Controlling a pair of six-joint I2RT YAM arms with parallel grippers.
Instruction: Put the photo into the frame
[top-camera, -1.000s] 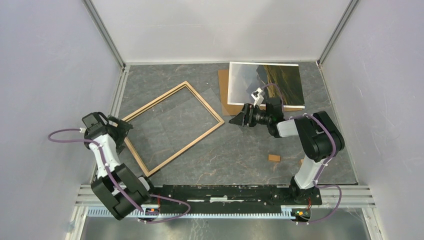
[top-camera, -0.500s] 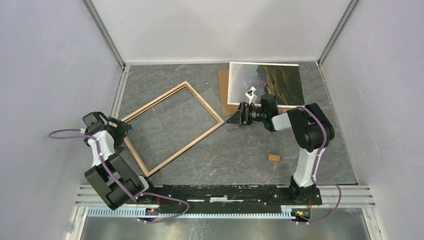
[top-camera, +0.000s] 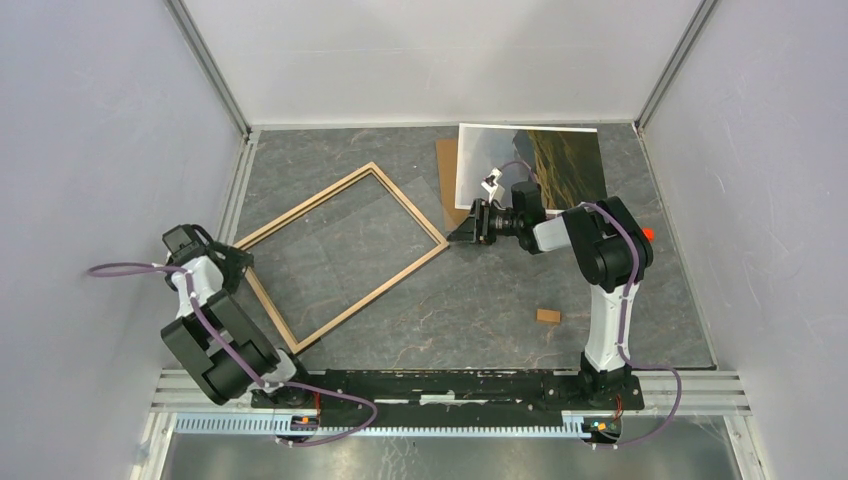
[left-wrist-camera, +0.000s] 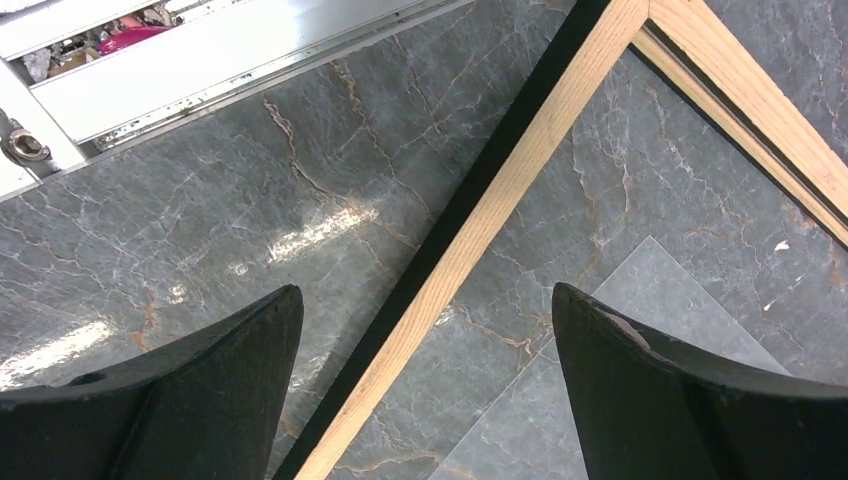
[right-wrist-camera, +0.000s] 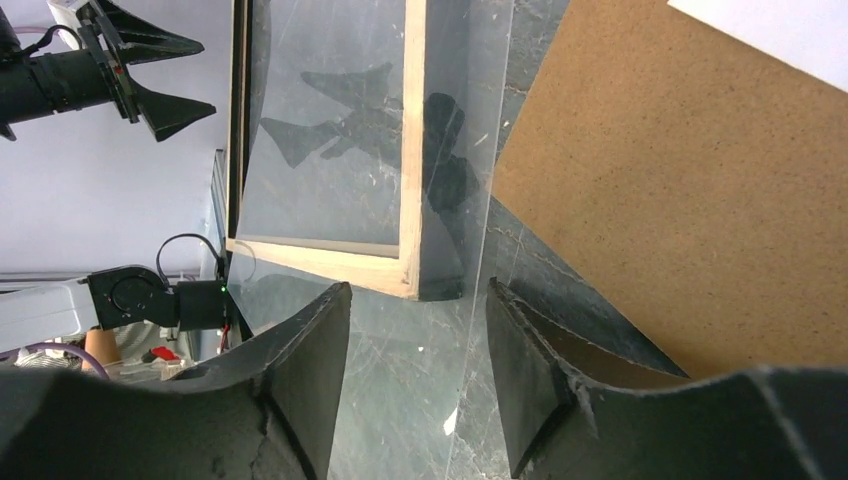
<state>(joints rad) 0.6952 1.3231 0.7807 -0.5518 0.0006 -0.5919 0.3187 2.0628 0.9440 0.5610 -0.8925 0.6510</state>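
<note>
My right pincer (top-camera: 462, 234), jaws half-parted and gripping nothing, hovered mid-picture beside the brown board (top-camera: 446, 180); the photo (top-camera: 575, 160) lay upper right, not yet in the frame (top-camera: 372, 296) left of centre.

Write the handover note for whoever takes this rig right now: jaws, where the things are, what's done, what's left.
Left gripper: jaws wide open, empty, over a rail near the left corner of the frame.
Right gripper: jaws partly open, holding nothing, low by the frame's right corner, next to the backing board.
Things: the frame lies flat on the left half of the table, light wood up. The photo lies at the far right on the backing board, apart from the frame.
Done: nothing yet; the photo is not in the frame.
Left: pick up the photo, carry it over and lay it in the frame.
</note>
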